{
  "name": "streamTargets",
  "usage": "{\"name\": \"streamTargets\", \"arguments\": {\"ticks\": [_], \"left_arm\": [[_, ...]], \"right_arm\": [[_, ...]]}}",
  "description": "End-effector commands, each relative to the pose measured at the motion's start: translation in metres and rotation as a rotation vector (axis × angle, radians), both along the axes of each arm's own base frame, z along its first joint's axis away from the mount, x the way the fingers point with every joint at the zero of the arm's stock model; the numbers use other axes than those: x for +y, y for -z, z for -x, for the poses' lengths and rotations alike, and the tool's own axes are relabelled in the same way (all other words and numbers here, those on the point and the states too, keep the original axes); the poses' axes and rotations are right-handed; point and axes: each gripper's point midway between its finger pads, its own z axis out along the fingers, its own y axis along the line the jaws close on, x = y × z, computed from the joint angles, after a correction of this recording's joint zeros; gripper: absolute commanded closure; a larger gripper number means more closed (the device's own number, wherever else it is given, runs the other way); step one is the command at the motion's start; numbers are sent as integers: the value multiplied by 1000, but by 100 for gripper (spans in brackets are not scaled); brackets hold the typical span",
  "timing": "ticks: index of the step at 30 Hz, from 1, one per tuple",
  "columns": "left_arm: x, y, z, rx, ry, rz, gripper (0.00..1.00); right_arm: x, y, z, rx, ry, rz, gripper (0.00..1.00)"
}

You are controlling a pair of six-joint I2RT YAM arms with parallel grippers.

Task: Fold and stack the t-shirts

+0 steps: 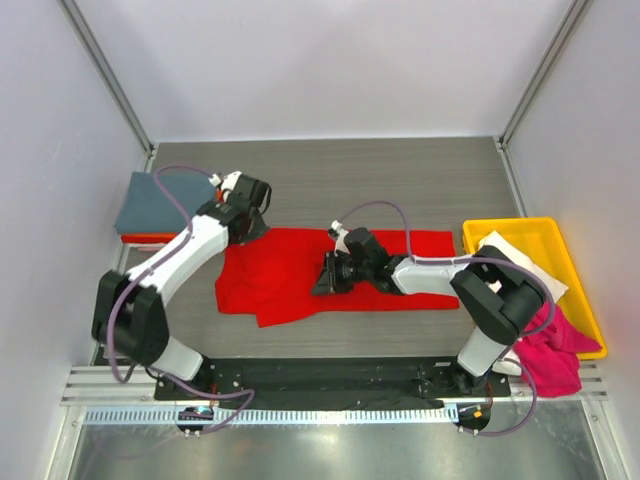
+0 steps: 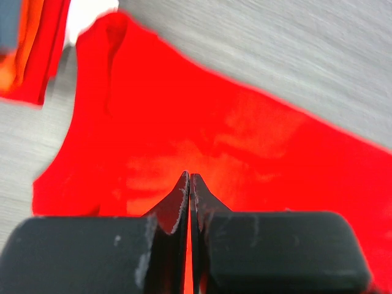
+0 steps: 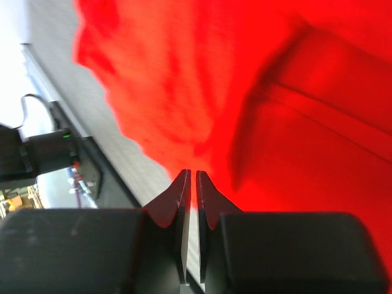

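Note:
A bright red t-shirt (image 1: 290, 275) lies spread across the middle of the table, its left part rumpled. My left gripper (image 1: 252, 218) is shut and empty, just above the shirt's far left corner; in the left wrist view (image 2: 188, 176) red cloth (image 2: 233, 135) fills the space under the tips. My right gripper (image 1: 328, 276) is shut and empty over the middle of the shirt, and in the right wrist view (image 3: 190, 174) its tips hang over the shirt's edge (image 3: 245, 92). A folded slate grey-blue shirt (image 1: 152, 203) lies at far left on an orange-red folded one (image 1: 146, 238).
A yellow tray (image 1: 574, 262) stands at the right with a white shirt (image 1: 512, 252) in it. A magenta pink shirt (image 1: 552, 350) hangs over the tray's near edge. Grey walls close in the table on three sides. The black mounting bar (image 1: 320, 378) runs along the near edge.

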Motion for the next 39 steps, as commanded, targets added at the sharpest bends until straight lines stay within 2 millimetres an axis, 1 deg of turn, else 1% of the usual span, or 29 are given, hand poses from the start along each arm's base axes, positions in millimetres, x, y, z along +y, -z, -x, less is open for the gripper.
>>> {"name": "streamTargets", "arguments": {"ticks": [1, 2, 3, 4, 5, 6, 7, 9, 10, 11, 13, 14, 17, 20, 21, 23, 24, 25, 27, 28, 30, 31, 34, 37, 39], "left_arm": [[3, 2, 31, 9, 38, 35, 100], [-2, -7, 34, -26, 56, 75, 100], [-10, -7, 42, -21, 92, 119, 100], [-10, 2, 53, 0, 101, 125, 100], [-16, 3, 60, 2, 124, 140, 100], [-19, -2, 67, -11, 138, 159, 100], [-21, 7, 77, 11, 148, 167, 100], [-25, 8, 90, 18, 168, 184, 100], [-25, 15, 98, 44, 169, 195, 100], [-25, 19, 104, 62, 172, 196, 100], [-23, 24, 115, 80, 173, 203, 100], [-23, 26, 120, 92, 165, 206, 100], [-21, 32, 131, 112, 155, 219, 100], [-16, 40, 141, 144, 144, 208, 100], [-15, 43, 144, 160, 142, 203, 100], [-13, 53, 153, 204, 140, 188, 100], [-12, 58, 156, 223, 131, 182, 98], [-10, 64, 161, 243, 124, 171, 96], [-8, 73, 165, 269, 109, 161, 94], [-7, 77, 168, 281, 105, 157, 93], [-6, 78, 171, 285, 105, 155, 92], [-5, 80, 174, 289, 101, 157, 92], [0, 81, 178, 277, 94, 152, 90], [5, 86, 183, 284, 81, 142, 89], [7, 89, 186, 296, 79, 140, 88]], "right_arm": [[-3, 15, -3, 13, 57, 30, 87], [-8, 24, 2, 28, 58, 48, 87], [-9, 21, 3, 22, 62, 38, 88], [-10, 21, 4, 19, 65, 36, 88], [-13, 22, 6, 18, 69, 38, 88], [-13, 20, 5, 13, 72, 33, 88], [-13, 13, 5, -3, 71, 20, 88], [-11, 4, 3, -20, 70, 10, 88], [-11, 0, 1, -28, 70, 7, 88], [-6, -11, -5, -48, 70, -9, 88], [-1, -20, -8, -55, 66, -16, 88], [4, -28, -14, -70, 65, -32, 88], [14, -39, -24, -89, 62, -47, 87], [20, -41, -32, -98, 67, -49, 88], [22, -35, -35, -95, 71, -40, 88], [23, -31, -43, -100, 88, -29, 90], [24, -22, -46, -91, 94, -14, 90], [26, -20, -51, -92, 101, -15, 91], [26, -9, -57, -60, 110, -2, 92], [26, 6, -57, -31, 110, 23, 92], [27, 16, -58, -7, 110, 31, 93], [27, 25, -57, 14, 112, 42, 94], [24, 39, -51, 47, 110, 49, 94], [22, 41, -50, 57, 112, 50, 94], [21, 38, -50, 58, 110, 48, 94]]}}
